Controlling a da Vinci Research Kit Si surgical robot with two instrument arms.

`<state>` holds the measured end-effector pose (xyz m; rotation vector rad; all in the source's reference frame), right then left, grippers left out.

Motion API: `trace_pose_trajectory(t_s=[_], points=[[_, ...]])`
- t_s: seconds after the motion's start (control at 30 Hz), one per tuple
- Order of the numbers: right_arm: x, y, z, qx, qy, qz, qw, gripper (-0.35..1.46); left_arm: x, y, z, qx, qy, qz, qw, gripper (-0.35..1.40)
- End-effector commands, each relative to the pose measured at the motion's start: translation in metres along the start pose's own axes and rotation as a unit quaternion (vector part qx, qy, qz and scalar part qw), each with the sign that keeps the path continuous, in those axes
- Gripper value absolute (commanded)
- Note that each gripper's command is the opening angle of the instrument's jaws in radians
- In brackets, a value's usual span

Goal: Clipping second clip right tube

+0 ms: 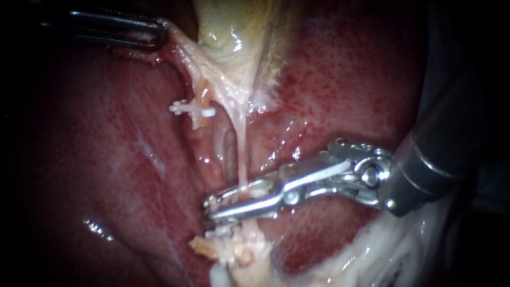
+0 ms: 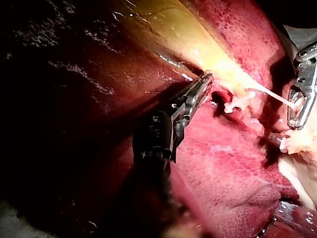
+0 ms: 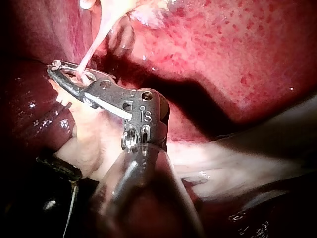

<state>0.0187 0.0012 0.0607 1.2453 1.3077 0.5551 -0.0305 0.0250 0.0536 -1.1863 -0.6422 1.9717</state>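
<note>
The dark red liver [image 1: 133, 159] and the pale yellow gallbladder [image 1: 228, 32] are seen wet and glossy. Bright polished metal is shown by the slender right instrument [image 1: 208, 208], darker smooth metal by the left instrument [image 1: 162, 33]. The small white clip [image 1: 192, 109] is seen as matt plastic.

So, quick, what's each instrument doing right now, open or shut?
Left instrument: jaws shut on the gallbladder.
Right instrument: jaws shut on the right tube.

The dark slender left instrument [image 1: 158, 29] was cut off by the endoscope view's left edge, and the end of the pale stretched fold of tissue [image 1: 186, 50] lay hidden inside its claw. The thin whitish tube [image 1: 242, 154] was hidden where it passed behind the silver right instrument [image 1: 218, 206], which the right edge cut off.
</note>
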Motion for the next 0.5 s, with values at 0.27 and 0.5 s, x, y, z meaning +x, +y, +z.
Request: trace_pose_trajectory(t_s=[0.27, 0.5], points=[[0.0000, -0.0001, 0.0000, -0.013, -0.019, 0.001, 0.9997, -0.35, 0.0000, 0.0000, 0.0000, 0.000, 0.000, 0.000, 1.0000, -0.35], [0.0000, 0.0003, -0.0002, -0.013, -0.021, 0.001, 0.9997, -0.35, 0.0001, 0.0000, -0.0001, 0.002, 0.001, 0.000, 1.0000, -0.35]])
